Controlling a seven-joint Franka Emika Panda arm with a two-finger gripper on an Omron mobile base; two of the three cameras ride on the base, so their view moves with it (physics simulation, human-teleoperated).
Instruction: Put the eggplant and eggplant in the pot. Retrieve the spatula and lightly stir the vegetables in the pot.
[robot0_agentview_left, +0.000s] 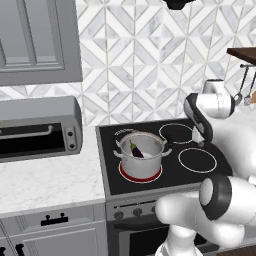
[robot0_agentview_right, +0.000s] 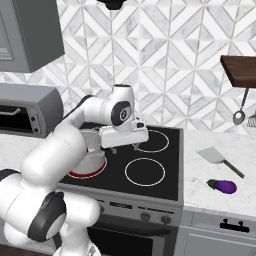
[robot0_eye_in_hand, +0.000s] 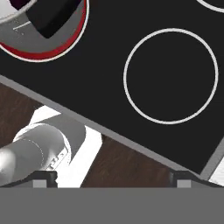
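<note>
Tool (robot0_agentview_right: 125, 147) open, pointing down over stovetop (robot0_agentview_right: 165, 170), beside pot (robot0_agentview_left: 141, 156).

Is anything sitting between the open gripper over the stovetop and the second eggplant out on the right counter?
Nothing visible blocks it. The gripper hangs open over the stovetop; bare burners and counter lie between it and the eggplant. The spatula lies just behind that eggplant, not touching it.

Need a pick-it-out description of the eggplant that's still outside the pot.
Start at the black stovetop and move to the white counter on its right. Near the counter's front edge lies the eggplant, just in front of the grey-bladed spatula. It is the one glossy purple, rounded thing there; the spatula is flat and grey.
</note>
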